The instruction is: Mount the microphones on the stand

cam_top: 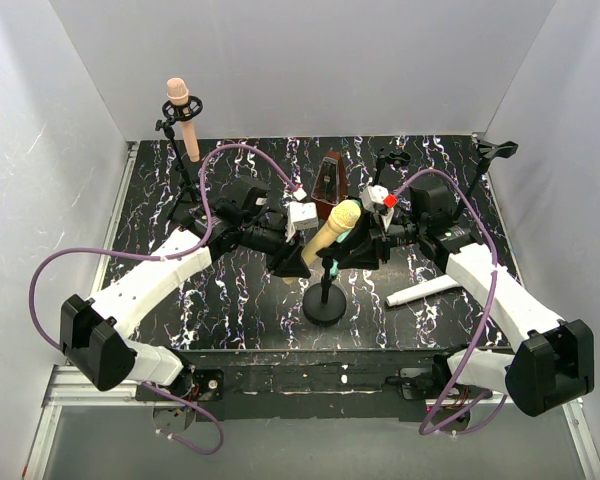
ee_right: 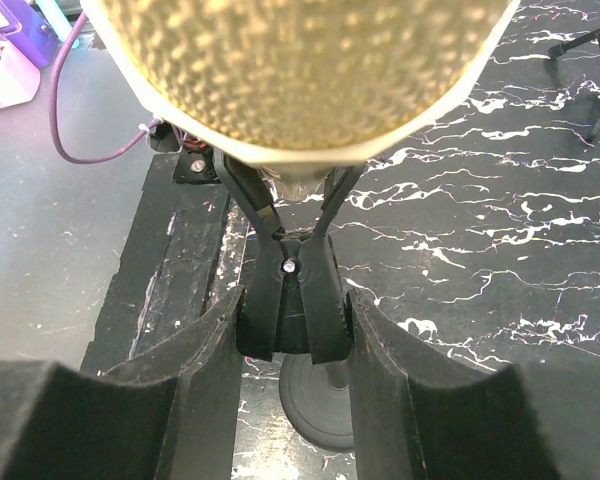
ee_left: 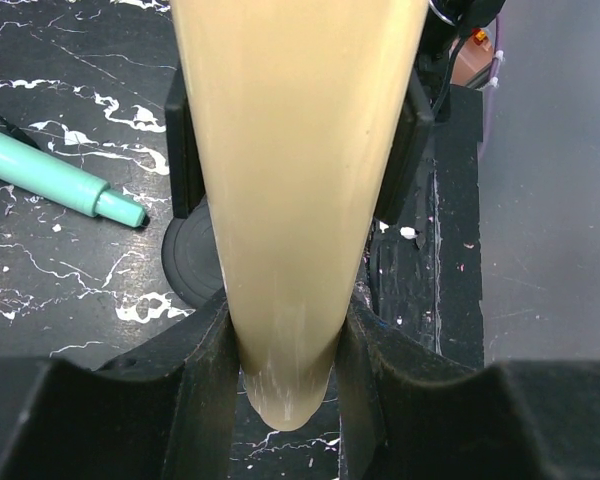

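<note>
The left gripper (ee_left: 285, 345) pinched the pale yellow microphone (cam_top: 332, 228) by its handle. The right gripper (ee_right: 295, 320) clamped the clip (ee_right: 290, 290) of the stand (cam_top: 326, 300), mid-tabletop toward the near edge. The step looked like seating; next, the handle likely needs pressing fully into the clip.

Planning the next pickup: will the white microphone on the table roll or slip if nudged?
Likely rolls: the white microphone lies on its side, round-bodied. Its taper would probably curve the roll. Matte finish suggests decent grip.
</note>
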{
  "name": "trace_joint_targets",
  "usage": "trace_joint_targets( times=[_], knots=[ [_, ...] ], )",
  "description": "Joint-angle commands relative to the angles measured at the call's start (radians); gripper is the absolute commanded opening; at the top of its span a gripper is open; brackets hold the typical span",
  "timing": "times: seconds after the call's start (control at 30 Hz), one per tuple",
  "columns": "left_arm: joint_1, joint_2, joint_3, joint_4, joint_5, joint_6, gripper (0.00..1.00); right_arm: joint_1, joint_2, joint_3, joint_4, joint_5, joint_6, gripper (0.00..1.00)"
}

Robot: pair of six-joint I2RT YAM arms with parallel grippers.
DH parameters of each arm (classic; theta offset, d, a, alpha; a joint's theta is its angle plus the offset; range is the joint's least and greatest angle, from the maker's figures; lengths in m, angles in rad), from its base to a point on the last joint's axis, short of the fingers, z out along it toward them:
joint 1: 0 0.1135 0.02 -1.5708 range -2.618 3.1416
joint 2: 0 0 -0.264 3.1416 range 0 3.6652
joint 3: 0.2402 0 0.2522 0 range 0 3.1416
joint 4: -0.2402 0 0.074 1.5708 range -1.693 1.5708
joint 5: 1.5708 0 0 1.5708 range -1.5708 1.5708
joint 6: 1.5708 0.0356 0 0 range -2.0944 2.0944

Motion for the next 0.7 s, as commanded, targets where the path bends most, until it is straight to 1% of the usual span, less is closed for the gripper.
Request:
trace_joint_targets(
  times=[0.0,0.03,0.17,0.23,0.33,0.37,0.4,0.43,0.47,0.5,0.6,0.67],
  knots=[
    [-0.004,0.002,0.034,-0.011,-0.025,-0.005,0.0,0.002,-0.038,-0.011,0.082,-0.116,0.072,0.44],
    [-0.006,0.002,0.033,-0.013,-0.025,-0.005,0.0,0.001,-0.041,-0.016,0.095,-0.115,0.085,0.48],
    [-0.004,0.005,0.031,-0.013,-0.028,-0.008,0.0,-0.01,-0.049,-0.039,0.122,-0.093,0.113,0.58],
    [-0.004,0.007,0.033,-0.013,-0.026,-0.008,0.0,-0.008,-0.052,-0.048,0.131,-0.084,0.119,0.61],
    [-0.004,0.01,0.036,-0.013,-0.025,-0.009,0.0,-0.01,-0.052,-0.058,0.161,-0.077,0.148,0.61],
    [-0.004,0.01,0.034,-0.016,-0.025,-0.008,0.0,-0.01,-0.05,-0.06,0.167,-0.075,0.154,0.57],
    [-0.006,0.01,0.039,-0.02,-0.026,-0.006,0.0,-0.01,-0.05,-0.062,0.167,-0.073,0.158,0.46],
    [-0.006,0.01,0.039,-0.026,-0.028,-0.006,0.0,-0.01,-0.047,-0.062,0.167,-0.072,0.158,0.28],
    [-0.004,0.01,0.042,-0.031,-0.031,-0.002,0.0,-0.01,-0.049,-0.062,0.167,-0.072,0.159,0.19],
    [-0.006,0.01,0.047,-0.039,-0.034,0.001,0.0,-0.01,-0.05,-0.059,0.167,-0.075,0.159,0.12],
    [-0.013,0.013,0.063,-0.077,-0.051,0.018,0.0,-0.008,-0.052,-0.054,0.165,-0.083,0.159,0.04],
    [-0.019,0.02,0.082,-0.1,-0.067,0.026,0.0,-0.01,-0.05,-0.051,0.167,-0.087,0.164,0.03]
  ],
)
